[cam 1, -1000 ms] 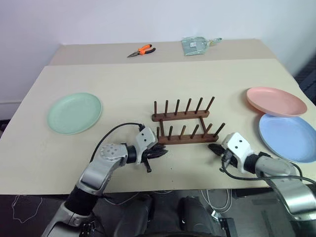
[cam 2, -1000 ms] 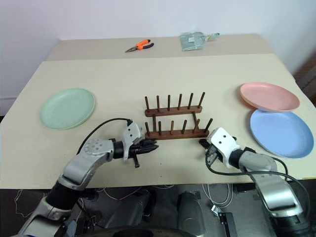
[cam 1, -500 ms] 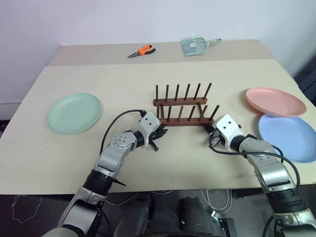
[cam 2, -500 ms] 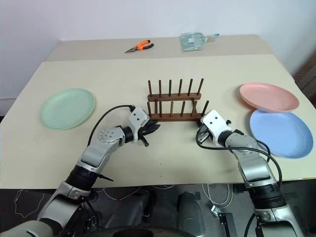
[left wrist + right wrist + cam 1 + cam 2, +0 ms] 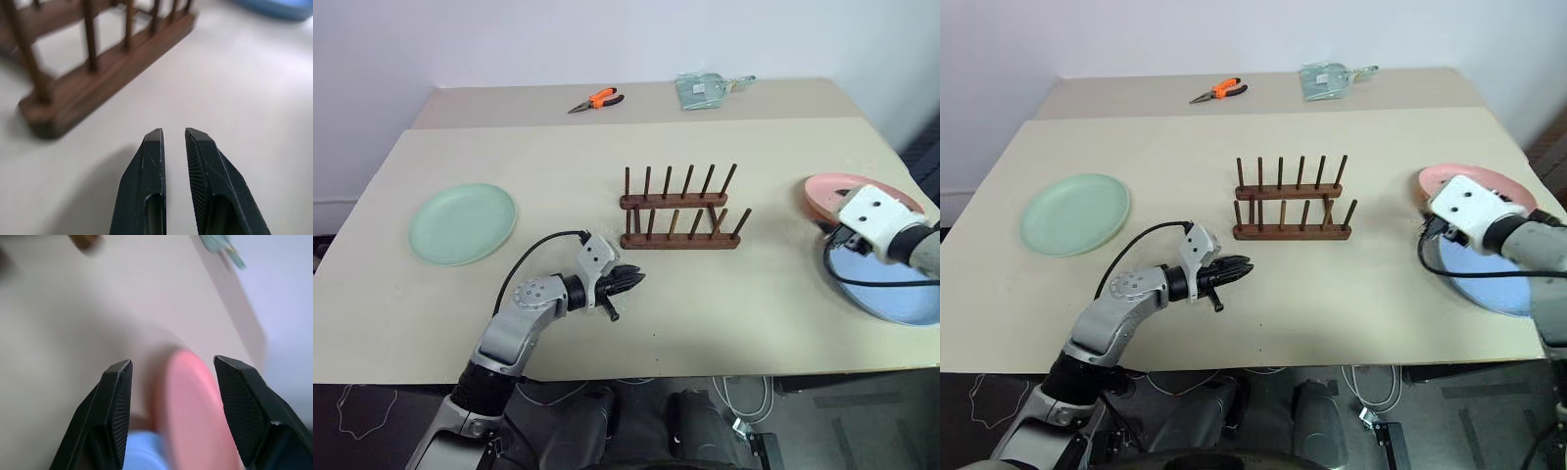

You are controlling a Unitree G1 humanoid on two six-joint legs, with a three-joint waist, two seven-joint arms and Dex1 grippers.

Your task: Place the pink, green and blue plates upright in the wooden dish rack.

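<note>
The wooden dish rack (image 5: 680,217) stands with nothing in it at mid-table. Far to its left lies the green plate (image 5: 462,223), flat. On the right, the pink plate (image 5: 822,189) lies flat with the blue plate (image 5: 893,294) just in front of it, and my right arm's white housing covers part of both. My right gripper (image 5: 171,364) is open, and the pink plate's (image 5: 195,401) rim lies ahead between its fingers. My left gripper (image 5: 634,281) is shut with only a thin slit and nothing in it. It hangs a little short of the rack's (image 5: 98,83) left end.
Orange-handled pliers (image 5: 594,100) and a clear packet (image 5: 705,90) lie on the farther table behind. The table's (image 5: 724,313) front edge runs just below my arms.
The rack has shifted away from the front edge. My right gripper left the rack's right end, swung right to the pink plate and opened. My left gripper drew back from the rack's left end.
</note>
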